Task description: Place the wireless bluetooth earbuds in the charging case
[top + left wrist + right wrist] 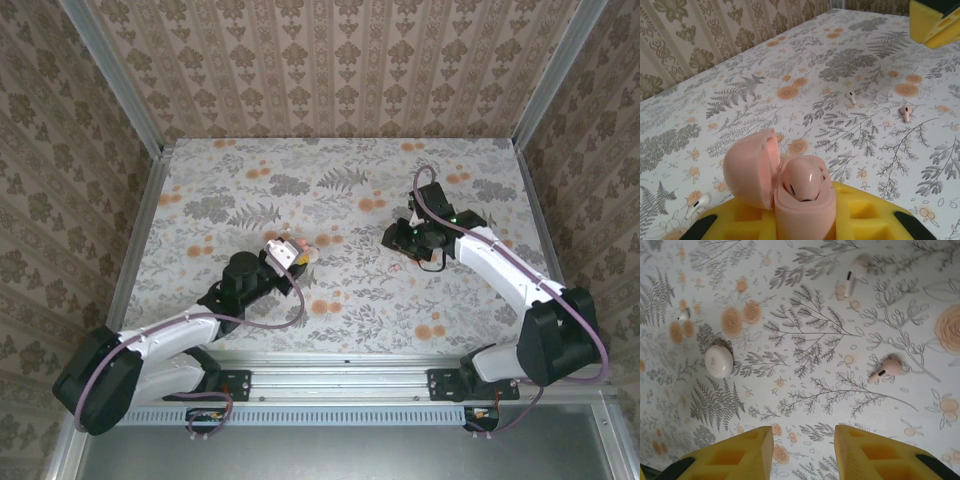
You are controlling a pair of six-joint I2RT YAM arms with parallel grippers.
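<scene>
My left gripper [805, 222] is shut on the pink charging case [805, 210], held upright with its lid [747, 167] swung open to the left. One pink earbud [802, 182] sits in the case. On the table lie a loose pink earbud [906, 112] [886, 368] and a white earbud [851, 96] [850, 280]. Another white earbud [697, 204] [683, 315] lies close to the left gripper. My right gripper [804, 440] hangs open above the cloth, the pink earbud ahead of its right finger. From above, the left gripper [288, 252] and right gripper [410, 238] face each other.
A white rounded closed case [719, 361] rests on the floral cloth [805, 340] left of the right gripper. A yellow finger [935, 22] of the right gripper reaches into the left wrist view's top right corner. Patterned walls [330, 60] enclose the table.
</scene>
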